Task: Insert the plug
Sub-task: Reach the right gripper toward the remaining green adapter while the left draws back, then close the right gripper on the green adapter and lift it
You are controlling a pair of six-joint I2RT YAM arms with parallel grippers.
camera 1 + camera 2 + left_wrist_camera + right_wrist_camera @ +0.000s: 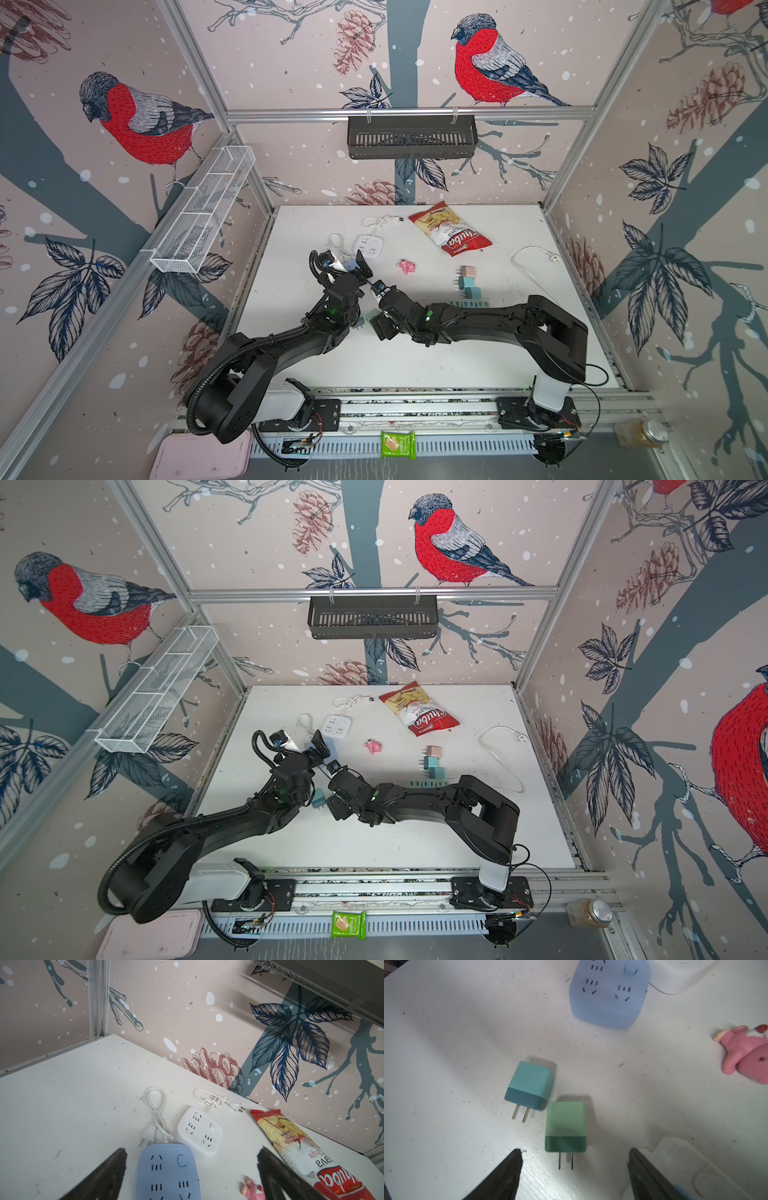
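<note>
The green plug (565, 1126) lies flat on the surface (446, 1064), just ahead of the right hand (575, 1150) — prongs toward it, long axis between its spread, empty jaws. The blue power strip (608, 995) lies beyond.

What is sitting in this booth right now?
power strips: three; blue and white at far left of table, long white one right of centre
plug adapters: five; teal and green left of centre, pink and two bluish right of centre
chip bag: one, red and white, far side
toy: one, pink, centre
loose cable: one, white, right
wall baskets: two, white left, black back
snack packet: one, green, front rail
tray: one, pink, front left
jar: one, yellowish, front right
left gripper, right gripper: two, black, both open
</note>
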